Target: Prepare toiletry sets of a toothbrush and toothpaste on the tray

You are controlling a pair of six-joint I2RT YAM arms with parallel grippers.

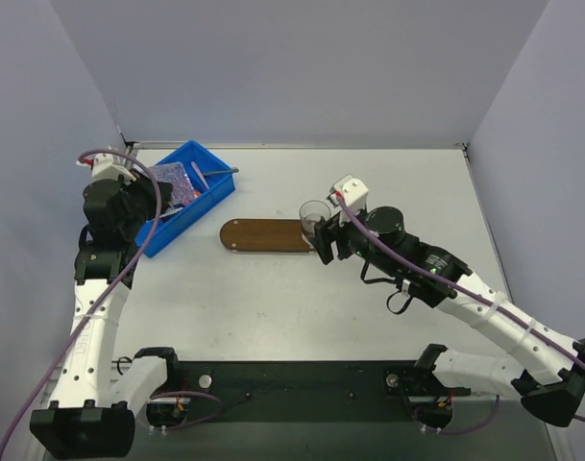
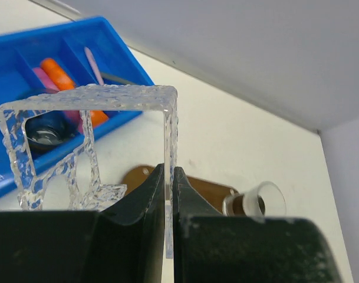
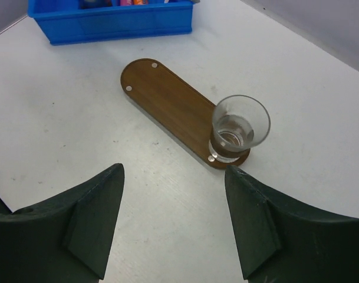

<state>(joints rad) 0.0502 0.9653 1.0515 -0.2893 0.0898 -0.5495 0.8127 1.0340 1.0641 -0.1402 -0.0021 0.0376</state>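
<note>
We see a pale grey counter [image 1: 273, 307], faintly scuffed, under soft, even light. A plain bluish-grey back wall [image 1: 302, 67] meets its far edge — a left wall [image 1: 33, 144] and a right wall [image 1: 551, 163] of the same colour rise from its sides.

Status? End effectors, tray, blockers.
Left end effector shut on clear plastic piece at blue bin. Right end effector open, near tray. Tray holds only a glass; toothpaste in bin. Nothing blocking.

One each: tray [image 3: 167, 105], glass [image 3: 240, 124], bin [image 3: 108, 26], holder [image 2: 108, 97]
</note>
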